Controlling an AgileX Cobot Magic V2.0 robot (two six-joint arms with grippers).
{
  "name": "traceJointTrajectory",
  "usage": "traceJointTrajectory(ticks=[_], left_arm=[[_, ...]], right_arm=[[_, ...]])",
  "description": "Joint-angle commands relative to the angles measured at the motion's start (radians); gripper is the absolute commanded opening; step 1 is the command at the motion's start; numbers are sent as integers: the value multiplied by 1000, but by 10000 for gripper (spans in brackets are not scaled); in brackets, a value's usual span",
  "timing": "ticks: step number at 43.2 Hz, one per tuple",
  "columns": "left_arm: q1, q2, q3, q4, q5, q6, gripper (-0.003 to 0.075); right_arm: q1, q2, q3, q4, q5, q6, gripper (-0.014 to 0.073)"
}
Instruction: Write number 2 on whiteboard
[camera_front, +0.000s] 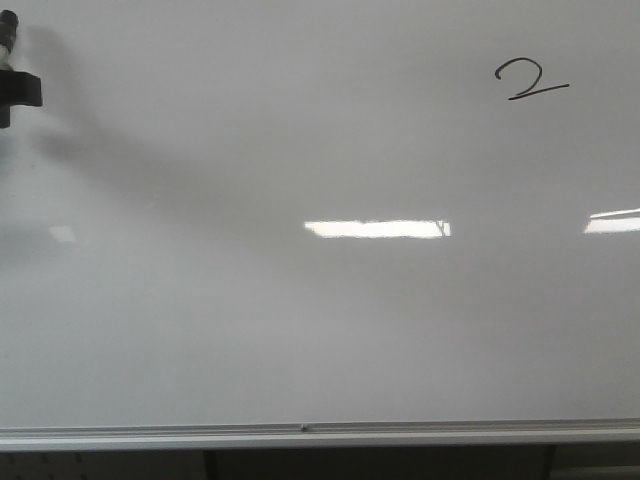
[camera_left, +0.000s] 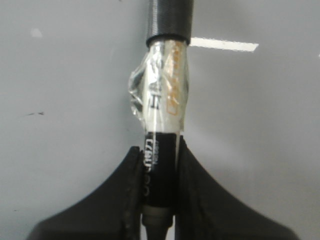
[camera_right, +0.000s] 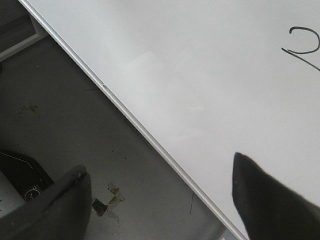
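Looking forward, we see the number 2 (camera_front: 531, 79) drawn high on the right of the whiteboard (camera_front: 300, 320), wide bare surface below it. Our left wrist view shows the left gripper (camera_left: 159, 192) clamped around a marker (camera_left: 162, 125). Our right wrist view shows the right gripper (camera_right: 165, 200) spread wide and empty over the board's lower frame (camera_right: 145, 135).

Looked like a lab or workshop room to me, not a home. I faced a big glossy whiteboard (camera_front: 200, 320) with a silver metal frame (camera_front: 320, 435) along its lower edge, lying flat like a worktop. Long rectangular ceiling-light reflections (camera_front: 377, 229) showed on it, the strip-light kind. Past the board's edge my right wrist camera saw a bare grey floor (camera_right: 75, 115), scuffed and stained, with bits of torn tape (camera_right: 107, 197) stuck to it.
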Motion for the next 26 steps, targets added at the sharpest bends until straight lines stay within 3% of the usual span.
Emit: traceJointTrajectory(ticks=[1,7,11,16,20,26], left_arm=[[-6,-11,-24,5,-98,-12,-4],[-6,18,-24,7,-99,-12,99],[-6,25,-24,7,-98,-12,240],[-6,25,-24,10,-100,-12,363],[-6,25,-24,10,-100,-12,410],[-4,11,-24,36,-79,10,413]], right_arm=[[-5,-6,-34,4,-57,-1,596],[-5,-6,-34,5,-56,-1,596],[-5,-6,-34,5,-56,-1,596],[-5,-6,-34,5,-56,-1,596],[-5,-6,-34,5,-56,-1,596],[-5,-6,-34,5,-55,-1,596]])
